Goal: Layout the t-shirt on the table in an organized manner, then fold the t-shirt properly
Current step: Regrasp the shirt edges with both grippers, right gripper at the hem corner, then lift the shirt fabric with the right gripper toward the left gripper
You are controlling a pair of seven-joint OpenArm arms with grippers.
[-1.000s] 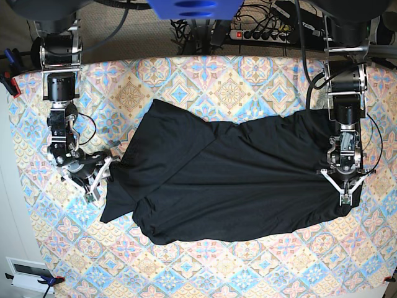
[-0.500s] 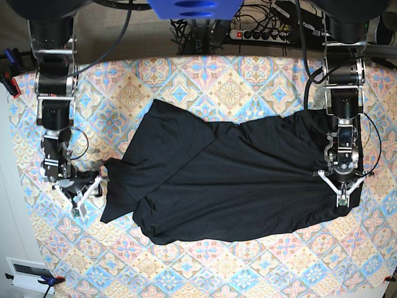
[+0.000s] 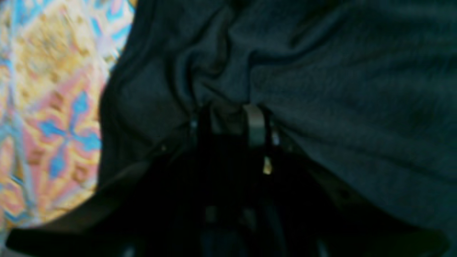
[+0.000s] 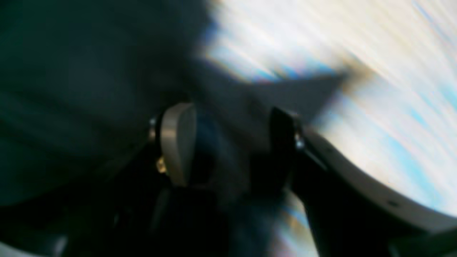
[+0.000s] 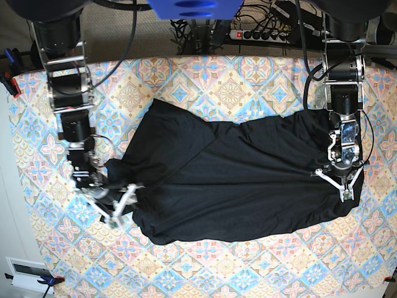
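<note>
The black t-shirt [image 5: 236, 180] lay limp, thin and rumpled on the tabletop [image 5: 248, 81], best taken at hems; left pincer [image 3: 228, 117] pinched fabric, right pincer [image 4: 228, 142] stood wide.

Both arms reach down from the far edge, wrists pitched low. The left gripper [image 3: 228, 117] has its jaws drawn close, pinching a fold of the t-shirt [image 5: 248, 180]. The right gripper [image 4: 228, 142] has its jaws spread wide, with blurred dark fabric between them.
</note>
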